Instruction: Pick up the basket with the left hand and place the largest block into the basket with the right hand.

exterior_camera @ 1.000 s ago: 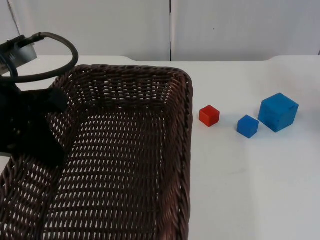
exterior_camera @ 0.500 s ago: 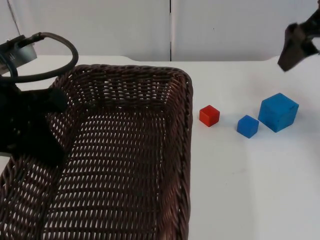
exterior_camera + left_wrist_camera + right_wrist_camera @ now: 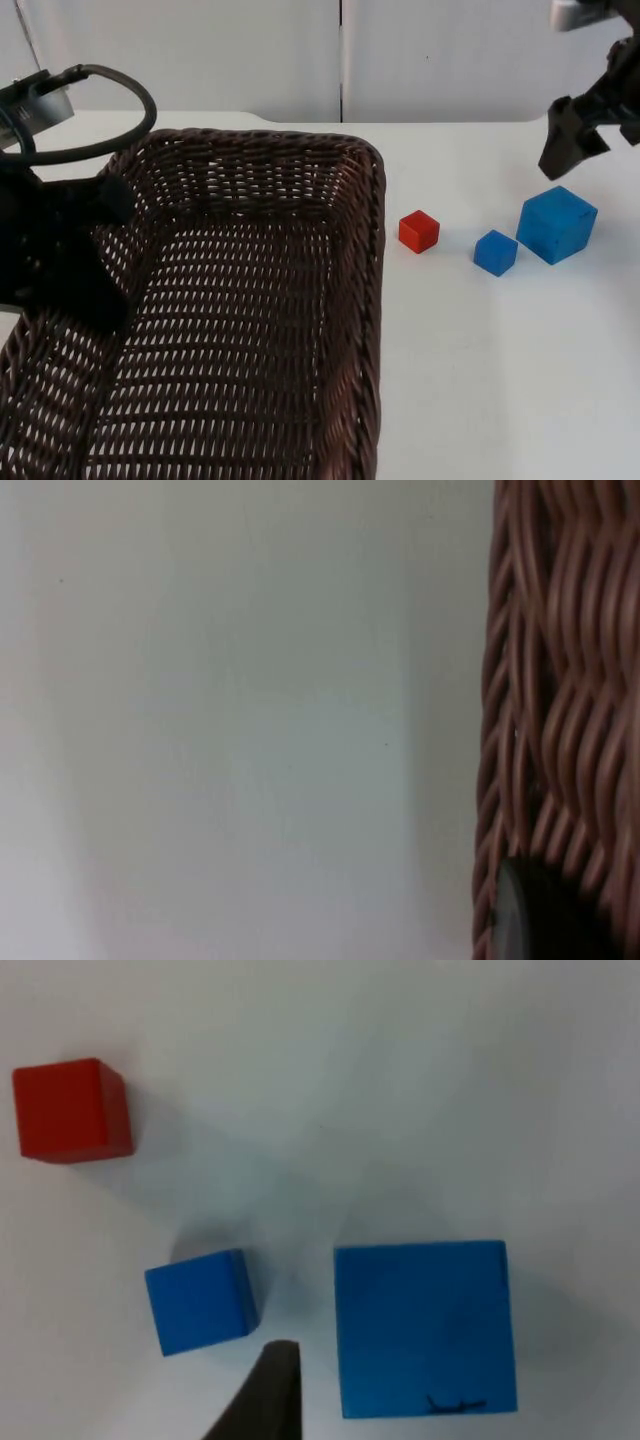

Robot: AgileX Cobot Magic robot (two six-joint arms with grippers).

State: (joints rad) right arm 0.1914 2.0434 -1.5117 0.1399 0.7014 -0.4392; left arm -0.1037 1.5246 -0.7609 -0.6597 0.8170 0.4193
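The left gripper (image 3: 70,270) clamps the left wall of the brown wicker basket (image 3: 300,330) at the top view's left. The right gripper (image 3: 590,140) hangs at upper right above the large blue block (image 3: 556,224); its finger spacing cannot be told. The right wrist view adds a dark mark on that block (image 3: 424,1328), beside the small blue block (image 3: 202,1301) and red block (image 3: 72,1109).

No text, label, brand, number or sign can be read on anything in these views. A small dark mark is seen on one face of the large blue block (image 3: 425,1328), but it cannot be made out as writing.
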